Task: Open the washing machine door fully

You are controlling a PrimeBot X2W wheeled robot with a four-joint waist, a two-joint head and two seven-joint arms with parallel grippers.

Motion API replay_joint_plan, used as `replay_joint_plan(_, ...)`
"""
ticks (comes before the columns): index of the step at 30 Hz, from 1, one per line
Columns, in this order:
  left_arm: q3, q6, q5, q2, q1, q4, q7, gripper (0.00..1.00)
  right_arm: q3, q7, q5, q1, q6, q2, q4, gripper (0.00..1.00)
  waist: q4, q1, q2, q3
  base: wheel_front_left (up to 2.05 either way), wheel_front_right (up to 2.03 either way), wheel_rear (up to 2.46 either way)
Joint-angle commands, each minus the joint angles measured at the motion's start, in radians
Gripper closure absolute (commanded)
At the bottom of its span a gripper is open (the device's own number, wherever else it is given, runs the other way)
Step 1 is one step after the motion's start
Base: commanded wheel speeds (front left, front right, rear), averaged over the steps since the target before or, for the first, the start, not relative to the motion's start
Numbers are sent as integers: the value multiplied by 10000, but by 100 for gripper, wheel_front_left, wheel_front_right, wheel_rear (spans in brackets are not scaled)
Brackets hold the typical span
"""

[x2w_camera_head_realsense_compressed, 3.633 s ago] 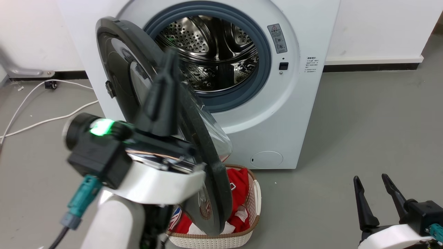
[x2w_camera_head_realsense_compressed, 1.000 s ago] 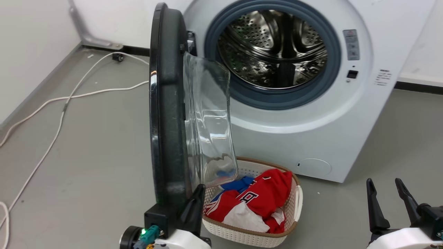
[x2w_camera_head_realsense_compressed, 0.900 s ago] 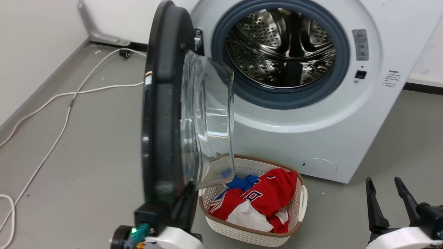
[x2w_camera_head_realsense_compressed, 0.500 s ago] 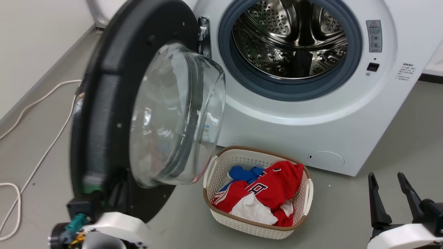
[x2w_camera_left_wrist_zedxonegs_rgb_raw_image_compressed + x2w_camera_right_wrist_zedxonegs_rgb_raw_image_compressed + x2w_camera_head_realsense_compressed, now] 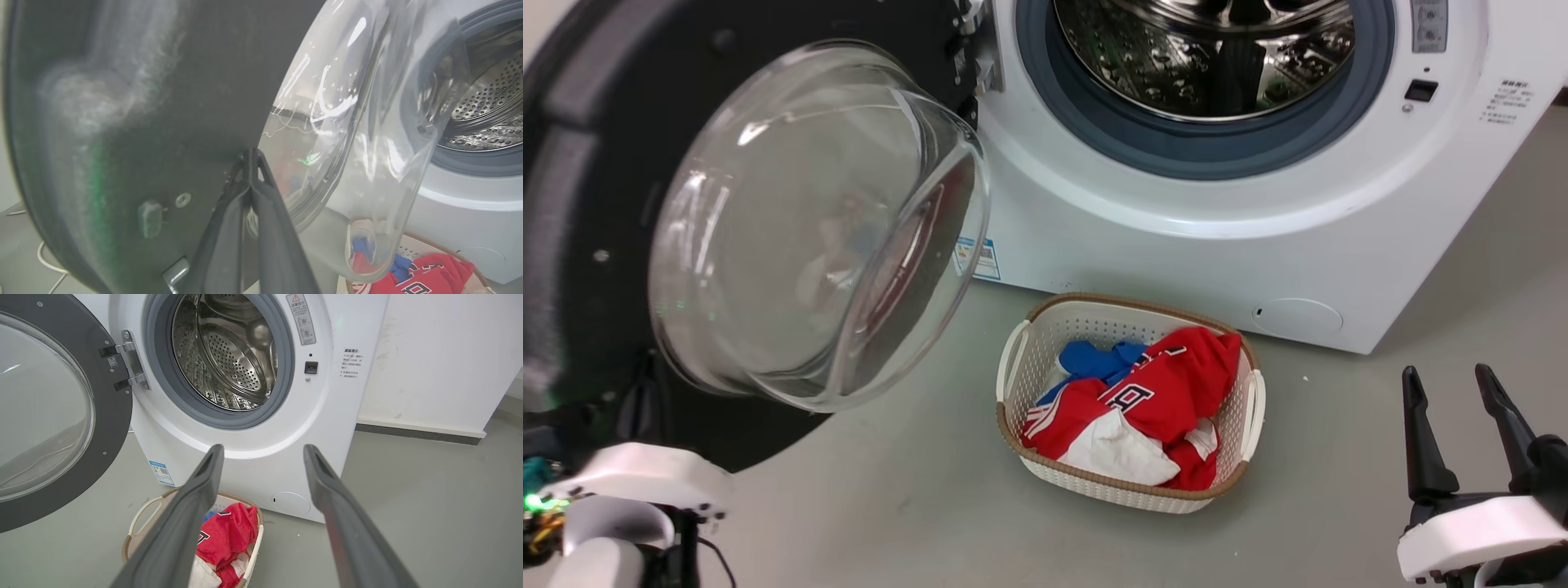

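The washing machine door (image 5: 572,204) stands swung far out to the left of the white machine. Its clear glass bowl (image 5: 809,220) faces me, and a metal hinge (image 5: 130,359) joins it to the front. In the left wrist view my left gripper (image 5: 250,155) is shut, its tips resting against the door's black inner face (image 5: 163,102) beside the glass. My left arm's white wrist (image 5: 629,482) sits below the door. My right gripper (image 5: 1445,374) hangs open at the lower right, well away from the door (image 5: 118,416), holding nothing (image 5: 263,448).
The steel drum hole (image 5: 1209,49) with its grey rubber rim is uncovered. A white basket (image 5: 1131,486) of red, white and blue clothes sits on the grey floor before the machine. A small round white flap (image 5: 1297,316) is low on the front. A white wall (image 5: 429,355) stands to the right.
The door has swung from edge-on to wide open on the left, with my shut left gripper staying against it. The head camera has shifted too. The right gripper has moved a little.
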Motion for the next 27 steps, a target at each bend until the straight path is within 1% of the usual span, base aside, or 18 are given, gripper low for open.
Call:
replay_joint_plan(1,235,-30,-102,199,-223,256,-97,100,-21,-18,-91,-192,-3,11,-50,0,-55,0,0,149,0,0,0)
replay_joint_plan(10,970,-504,-689,677,-1149,1656,-396,100,-16,81,-149,-387,-3,-26,-93,0,-104,0,0,491,0,0,0)
replay_joint_plan(14,1091,-753,-846,846,-1613,2439,-468,100,7,130,-131,-507,-3,-94,-124,0,-133,0,0,627,0,0,0)
replay_joint_plan(18,1087,-957,-773,986,-1961,3077,-594,100,63,128,-117,-587,-3,-158,-59,0,-204,0,0,629,0,0,0)
replay_joint_plan(20,1066,-983,-723,956,-2023,3211,-678,100,54,115,-109,-568,-3,-161,-19,0,-226,0,0,553,0,0,0)
replay_joint_plan(22,1080,-911,-574,931,-1946,3227,-776,100,39,98,-91,-487,-3,-154,45,0,-242,0,0,418,0,0,0)
replay_joint_plan(27,982,-716,-111,707,-1381,2801,-882,100,-24,39,-16,-195,-3,-99,225,0,-208,0,0,-136,0,0,0)
